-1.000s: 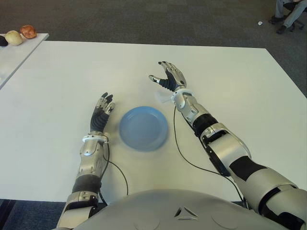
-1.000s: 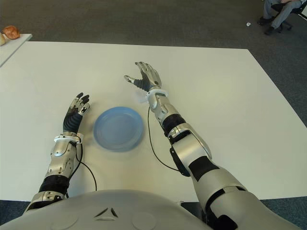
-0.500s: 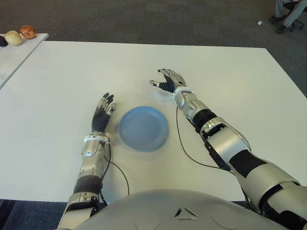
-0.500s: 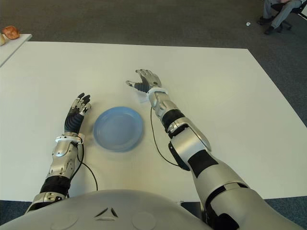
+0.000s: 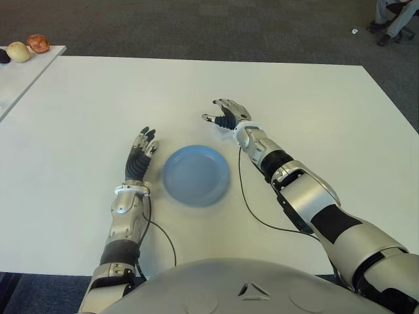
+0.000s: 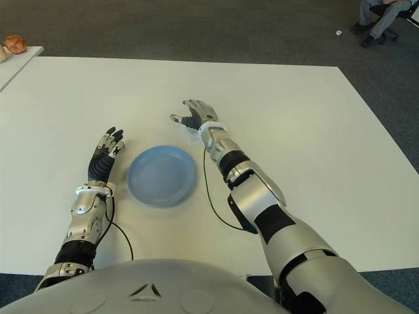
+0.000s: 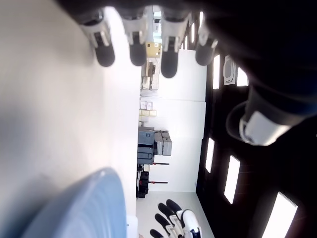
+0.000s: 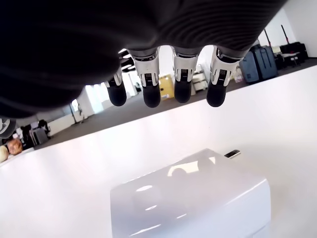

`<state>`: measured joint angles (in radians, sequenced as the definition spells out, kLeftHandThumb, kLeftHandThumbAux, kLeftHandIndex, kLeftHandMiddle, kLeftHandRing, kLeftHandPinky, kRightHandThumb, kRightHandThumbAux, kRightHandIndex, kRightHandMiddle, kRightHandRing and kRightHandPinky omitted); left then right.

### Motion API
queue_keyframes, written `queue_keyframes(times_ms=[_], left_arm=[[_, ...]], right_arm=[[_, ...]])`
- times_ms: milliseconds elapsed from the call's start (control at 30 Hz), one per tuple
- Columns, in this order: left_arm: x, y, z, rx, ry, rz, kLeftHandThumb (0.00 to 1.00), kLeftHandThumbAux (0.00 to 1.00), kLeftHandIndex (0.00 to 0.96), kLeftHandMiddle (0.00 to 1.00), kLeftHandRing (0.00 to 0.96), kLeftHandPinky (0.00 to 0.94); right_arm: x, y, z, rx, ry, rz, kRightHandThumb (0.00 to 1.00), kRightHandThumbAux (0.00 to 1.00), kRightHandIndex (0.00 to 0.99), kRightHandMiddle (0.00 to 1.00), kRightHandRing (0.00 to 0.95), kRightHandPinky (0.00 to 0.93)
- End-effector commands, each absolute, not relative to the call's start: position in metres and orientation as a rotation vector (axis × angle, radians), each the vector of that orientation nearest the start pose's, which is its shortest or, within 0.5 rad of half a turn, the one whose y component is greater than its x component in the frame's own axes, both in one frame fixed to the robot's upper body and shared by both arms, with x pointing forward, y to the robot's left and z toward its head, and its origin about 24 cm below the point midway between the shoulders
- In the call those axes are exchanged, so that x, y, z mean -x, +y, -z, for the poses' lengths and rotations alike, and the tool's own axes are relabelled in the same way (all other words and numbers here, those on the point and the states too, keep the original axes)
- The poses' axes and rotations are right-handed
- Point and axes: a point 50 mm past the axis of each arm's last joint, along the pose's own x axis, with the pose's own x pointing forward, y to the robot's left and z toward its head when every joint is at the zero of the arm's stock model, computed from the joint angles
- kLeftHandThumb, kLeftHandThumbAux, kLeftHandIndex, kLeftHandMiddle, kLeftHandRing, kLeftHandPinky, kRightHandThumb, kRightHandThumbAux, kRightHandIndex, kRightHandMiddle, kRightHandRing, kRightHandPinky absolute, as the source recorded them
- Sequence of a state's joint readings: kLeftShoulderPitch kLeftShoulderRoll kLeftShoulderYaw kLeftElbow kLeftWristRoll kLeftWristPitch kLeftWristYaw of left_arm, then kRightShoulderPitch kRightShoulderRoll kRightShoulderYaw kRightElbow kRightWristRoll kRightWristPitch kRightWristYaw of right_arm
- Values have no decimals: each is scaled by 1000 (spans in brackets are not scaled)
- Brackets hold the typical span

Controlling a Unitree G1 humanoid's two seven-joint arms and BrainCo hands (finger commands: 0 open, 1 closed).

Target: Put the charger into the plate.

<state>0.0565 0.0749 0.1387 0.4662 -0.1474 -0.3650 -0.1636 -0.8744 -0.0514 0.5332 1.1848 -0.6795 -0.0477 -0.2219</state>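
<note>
The white charger [image 8: 193, 198] lies flat on the white table [image 5: 314, 118], just beyond the far right rim of the blue plate [image 5: 171, 190]. My right hand [image 5: 222, 118] hovers palm down right over it, fingers [image 8: 181, 91] spread and not touching it. From the eye views the charger is almost wholly hidden under that hand. The plate holds nothing. My left hand [image 5: 139, 154] shows flat and open to the left of the plate, whose edge [image 7: 84, 208] appears in the left wrist view.
A thin black cable [image 5: 252, 209] runs along the table from my right wrist. A side table at the far left carries round items [image 5: 19, 51]. A seated person's legs [image 5: 393, 19] show at the far right on the carpet.
My right hand has tipped forward and come down over the charger, from fingers raised to palm down. The left hand and the plate have stayed put.
</note>
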Motion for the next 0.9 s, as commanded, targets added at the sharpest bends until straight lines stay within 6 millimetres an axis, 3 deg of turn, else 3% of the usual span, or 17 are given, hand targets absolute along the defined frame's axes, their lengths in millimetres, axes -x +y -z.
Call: queue_keyframes(times_ms=[33,600,900], left_arm=[[-189,195,71,105,351,-58,0,538,16,126,76,0],[-189,197,69,108,352,-56,0,540,0,122,77,0],[-189,198,67,104,349,-57,0,539,10,127,79,0]], right_arm=[[-363,-61,-34,1255,-13,-407,259,146,0,0,0,0],[-360,-70,-28,1241,-10,-417,256,158,0,0,0,0],[-353,-86,-19,1231,-16,-420,261,170,0,0,0,0]])
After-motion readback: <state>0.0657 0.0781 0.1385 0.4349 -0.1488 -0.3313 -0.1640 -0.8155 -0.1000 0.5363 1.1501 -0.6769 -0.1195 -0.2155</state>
